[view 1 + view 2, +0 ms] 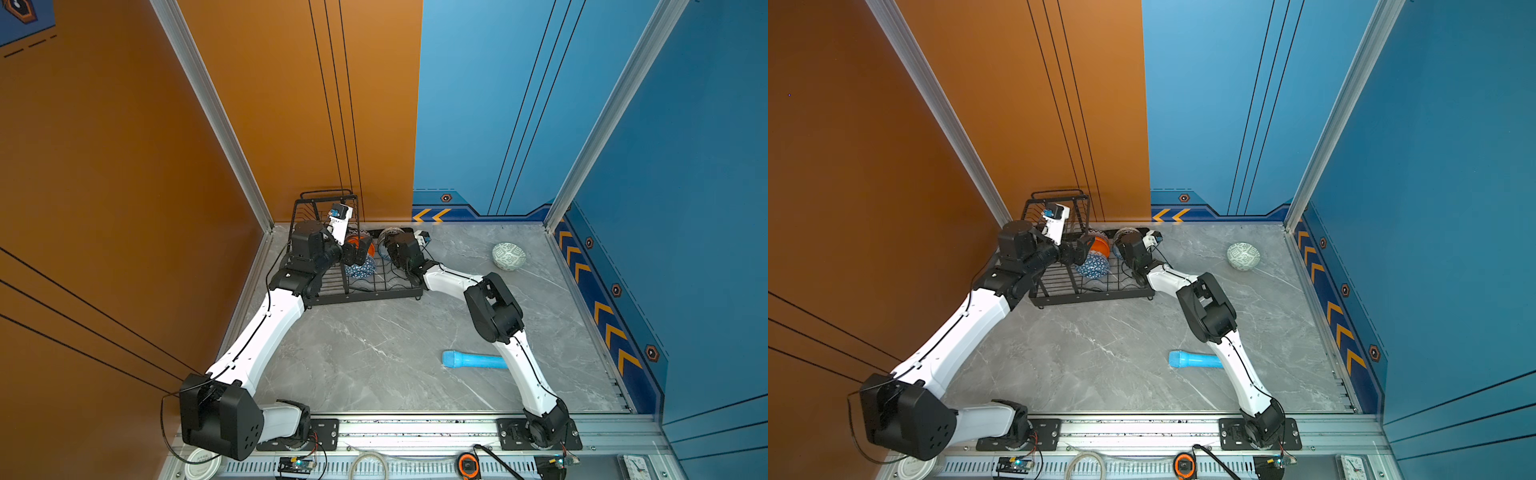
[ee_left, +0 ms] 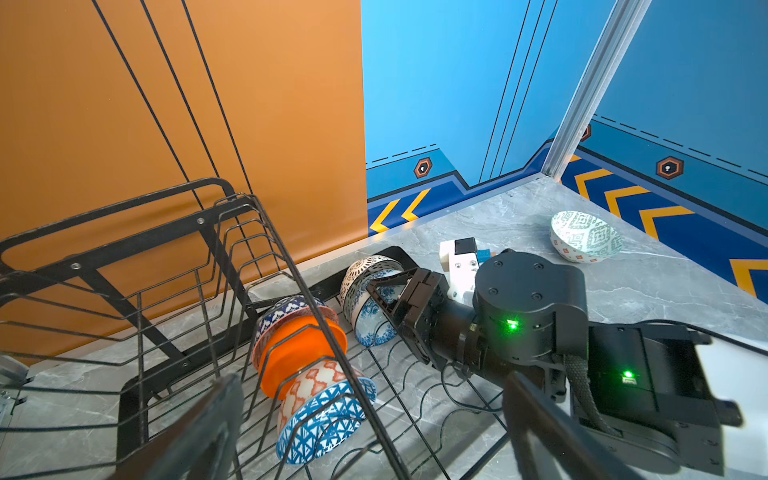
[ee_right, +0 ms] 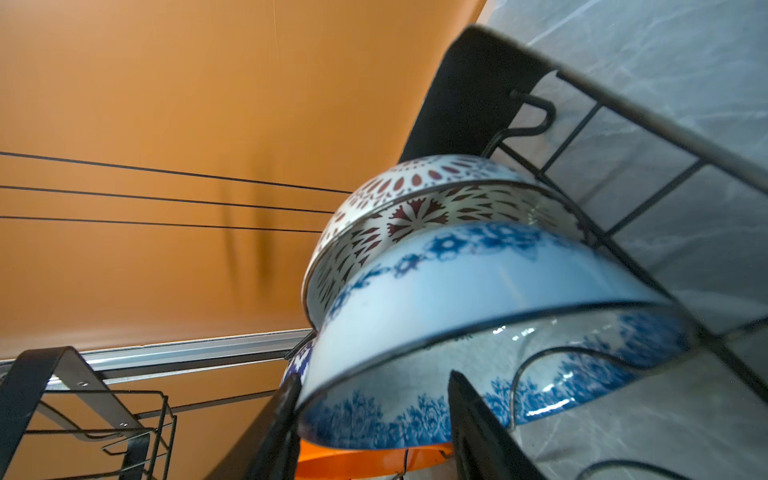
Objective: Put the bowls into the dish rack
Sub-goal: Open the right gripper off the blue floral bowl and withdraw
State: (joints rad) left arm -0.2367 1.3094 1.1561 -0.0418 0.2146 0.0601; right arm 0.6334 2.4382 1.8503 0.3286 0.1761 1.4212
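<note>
The black wire dish rack [image 1: 365, 296] [image 1: 1092, 298] stands at the back left. In its lower tray several bowls stand on edge. One row holds the plain orange bowl [image 2: 303, 349], the orange-white diamond bowl [image 2: 320, 382] and the blue triangle bowl [image 2: 328, 424]. Beside it stand the white dark-dotted bowl [image 3: 415, 183] and the white-blue floral bowl [image 3: 478, 286]. My right gripper [image 3: 374, 399] is open astride the floral bowl's rim, one finger outside and one inside. My left gripper [image 2: 370, 399] hangs open above the blue triangle bowl, holding nothing. The pale green bowl [image 1: 508, 255] [image 1: 1243, 255] lies on the table.
A light blue cylinder [image 1: 473, 359] lies on the grey table, partly under my right upper arm. The rack's raised basket [image 2: 124, 249] stands against the orange wall, close to my left arm. Walls enclose the table at the back and both sides.
</note>
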